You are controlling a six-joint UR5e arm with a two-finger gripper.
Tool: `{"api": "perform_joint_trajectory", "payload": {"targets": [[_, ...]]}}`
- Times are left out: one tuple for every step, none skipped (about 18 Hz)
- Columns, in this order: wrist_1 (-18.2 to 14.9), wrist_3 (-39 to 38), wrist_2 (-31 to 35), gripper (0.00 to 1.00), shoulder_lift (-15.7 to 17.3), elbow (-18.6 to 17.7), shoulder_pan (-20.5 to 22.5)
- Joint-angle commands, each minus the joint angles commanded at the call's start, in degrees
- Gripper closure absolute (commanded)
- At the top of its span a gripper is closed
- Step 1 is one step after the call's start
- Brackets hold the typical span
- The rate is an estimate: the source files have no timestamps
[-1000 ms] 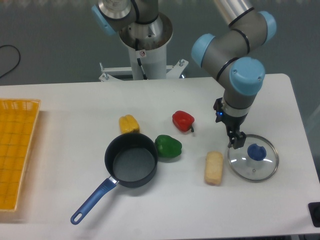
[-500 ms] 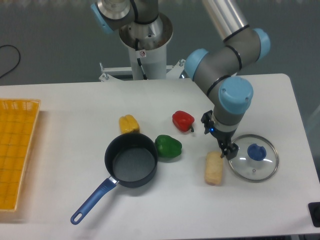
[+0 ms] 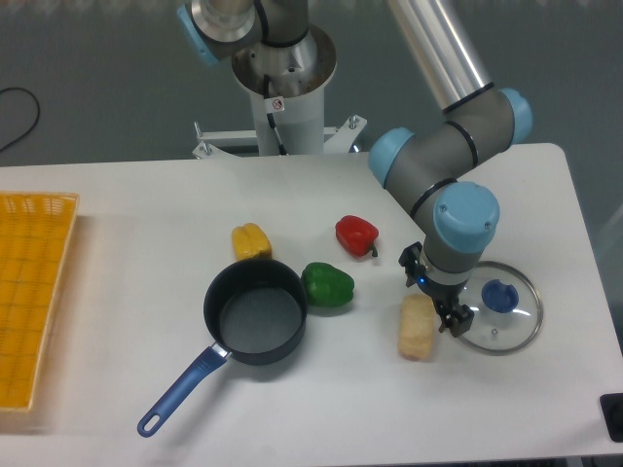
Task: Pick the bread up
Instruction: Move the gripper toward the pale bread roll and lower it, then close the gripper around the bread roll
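- Bread [image 3: 417, 328] lies flat on tabletop [image 3: 127, 292], beside glass lid [image 3: 496, 311].
- Tool [image 3: 446, 313] at bread's upper right end; fingers are open.

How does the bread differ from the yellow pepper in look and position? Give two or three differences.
The bread is pale tan and oblong; the yellow pepper is brighter yellow and lobed. The bread lies right beside the gripper; the pepper sits apart from it, just behind the pot. Both rest on the table.
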Motion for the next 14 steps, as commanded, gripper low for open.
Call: {"api": "perform_joint_trajectory", "payload": {"targets": [[0.1,-0.2,-0.1,0.0,-0.2,-0.3,0.0],[0.3,-1.0,0.0,0.0,-0.4,-0.4,0.0],[0.8,-2.7,-0.1,0.0,-0.8,-0.5,-0.2],[1.0,-4.7,-0.1,0.0,-1.1,-0.5,-0.3],[1.1,-6.4,-0.1,0.0,-1.2,-0.5,-0.4],[1.2,-7.5,-0.1,0.0,-1.2,-0.5,-0.5],[1.2,-8.4,-0.1,0.0,-1.2,-0.5,-0.6],[1.2,-9.1,-0.2,0.0,-1.3,-0.6,-0.8],[1.2,-9.8,-0.2,0.0,-1.4,-0.6,-0.8],[1.3,-10.4,-0.2,0.0,-1.4,-0.6,-0.8],[1.3,-10.7,-0.2,0.0,-1.4,-0.6,-0.8],[1.4,-10.7,-0.2,0.02,-1.5,-0.6,-0.8],[1.4,-10.7,-0.2,0.07,-1.6,-0.6,-0.8],[1.7,-10.7,-0.2,0.1,-1.7,-0.6,-0.8]]}}
